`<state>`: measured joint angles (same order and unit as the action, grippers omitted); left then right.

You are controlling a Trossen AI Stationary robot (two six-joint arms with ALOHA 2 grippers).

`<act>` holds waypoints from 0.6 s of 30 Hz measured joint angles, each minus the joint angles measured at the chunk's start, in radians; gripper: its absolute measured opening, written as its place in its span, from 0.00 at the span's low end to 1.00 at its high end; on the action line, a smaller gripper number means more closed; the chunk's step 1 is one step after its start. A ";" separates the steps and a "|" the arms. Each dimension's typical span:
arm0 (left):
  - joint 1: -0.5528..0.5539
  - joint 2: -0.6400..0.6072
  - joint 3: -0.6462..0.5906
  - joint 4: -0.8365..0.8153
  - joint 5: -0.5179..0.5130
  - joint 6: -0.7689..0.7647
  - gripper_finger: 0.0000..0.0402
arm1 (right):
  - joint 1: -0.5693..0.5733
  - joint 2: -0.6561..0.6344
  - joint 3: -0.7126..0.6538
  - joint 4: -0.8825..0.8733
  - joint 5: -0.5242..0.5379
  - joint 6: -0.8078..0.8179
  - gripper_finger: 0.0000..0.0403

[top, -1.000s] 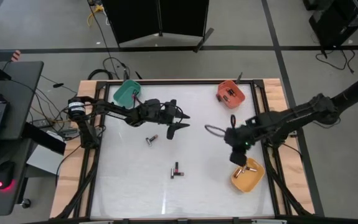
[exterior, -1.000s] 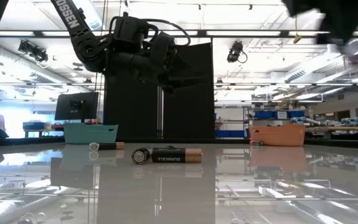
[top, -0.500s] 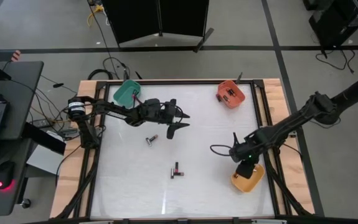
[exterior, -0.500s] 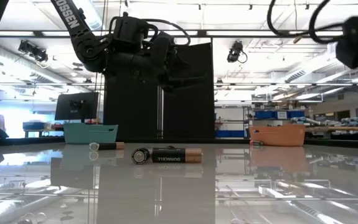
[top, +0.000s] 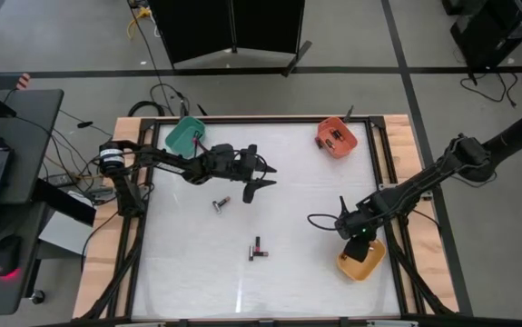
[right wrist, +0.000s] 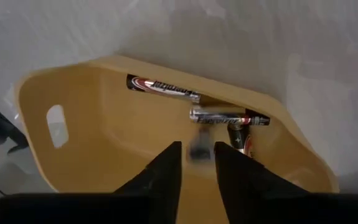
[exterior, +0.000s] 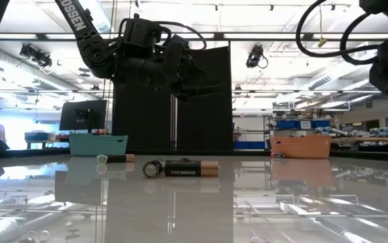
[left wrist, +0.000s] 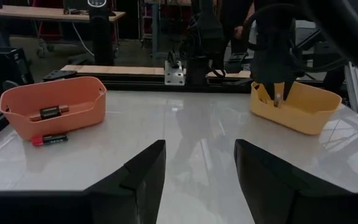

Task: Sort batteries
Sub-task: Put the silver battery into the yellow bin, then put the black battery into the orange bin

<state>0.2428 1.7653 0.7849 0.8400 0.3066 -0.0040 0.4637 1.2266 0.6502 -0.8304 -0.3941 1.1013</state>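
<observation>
High view: sorting partly done, judging by the layout — batteries already sit in the orange bin and the yellow bin, while two lie loose mid-worktop and two more lie nearer the teal bin; contents of that bin not readable. Left end effector hangs over the worktop near the teal bin, arm stretched in from the left edge. Right end effector points down into the yellow bin, arm reaching in from the right. Low view: one dark copper-ended battery lies on its side with a second seen end-on touching or just beside it, two thin ones further back; left arm held high above them. Left wrist view: left fingers wide apart, nothing between; orange bin holds two batteries, one red-tipped cell lies on the worktop just outside it. Right wrist view: right fingers slightly apart with a small blurred battery between or just past the tips, cannot tell whether gripped or released; three batteries lie against the yellow bin wall.
</observation>
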 joint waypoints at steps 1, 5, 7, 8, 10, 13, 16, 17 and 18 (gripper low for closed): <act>0.000 0.000 0.000 -0.001 0.000 0.000 0.49 | 0.000 0.000 0.000 0.000 0.000 0.001 0.29; 0.000 0.000 0.000 -0.001 0.000 0.000 0.49 | -0.003 0.000 0.007 -0.004 0.009 0.004 0.35; 0.000 0.000 0.000 -0.001 0.000 0.005 0.49 | -0.003 0.000 0.025 -0.011 0.010 0.002 0.37; 0.000 0.000 0.000 -0.001 0.000 0.012 0.49 | -0.003 0.000 0.038 -0.022 0.010 -0.001 0.38; -0.001 0.000 0.000 -0.003 0.000 0.031 0.49 | -0.004 0.000 0.070 -0.055 0.012 -0.007 0.39; -0.007 0.000 0.000 -0.010 0.000 0.055 0.49 | -0.004 0.000 0.136 -0.104 0.065 -0.047 0.40; -0.020 0.000 0.000 -0.012 0.000 0.058 0.49 | -0.005 0.000 0.201 -0.114 0.159 -0.110 0.40; -0.026 0.000 0.000 -0.012 0.000 0.059 0.49 | -0.008 0.000 0.220 -0.107 0.193 -0.134 0.40; -0.034 0.000 0.000 -0.012 0.000 0.063 0.49 | -0.011 0.000 0.234 -0.097 0.229 -0.158 0.40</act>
<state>0.2091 1.7653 0.7847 0.8284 0.3069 0.0591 0.4530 1.2270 0.8845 -0.9270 -0.1648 0.9436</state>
